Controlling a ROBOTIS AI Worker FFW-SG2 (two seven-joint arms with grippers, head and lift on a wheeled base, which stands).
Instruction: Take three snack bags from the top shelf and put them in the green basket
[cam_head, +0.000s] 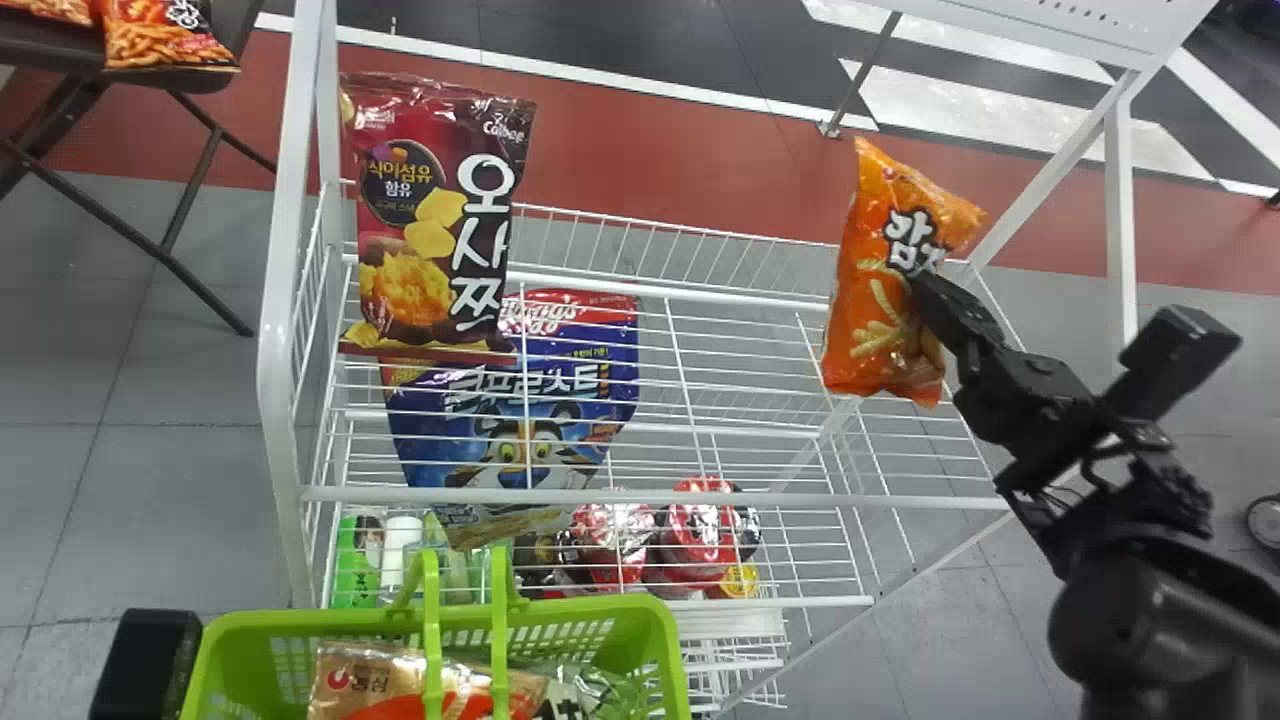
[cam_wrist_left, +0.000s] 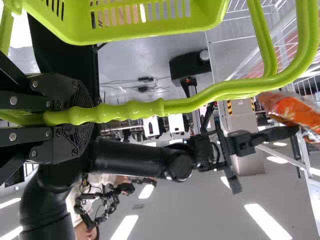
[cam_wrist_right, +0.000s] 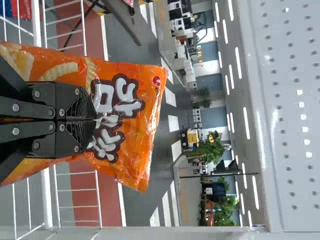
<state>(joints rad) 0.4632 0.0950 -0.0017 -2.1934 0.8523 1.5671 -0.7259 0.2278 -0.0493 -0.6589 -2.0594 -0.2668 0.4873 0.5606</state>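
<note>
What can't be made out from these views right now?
Green basket's near side: head view, cut off by bottom edge.
Blue bag's upper left part: head view, behind the dark red snack bag.
Part of orange snack bag: right wrist view, behind right gripper.

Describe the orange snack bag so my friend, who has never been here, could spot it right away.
Find the white wire rack, then look toward its right side. There the robot's right gripper pinches an orange bag picturing pale, stick-shaped snacks. Its neighbours, the maroon bag and blue bag, sit at the left, ungripped.
</note>
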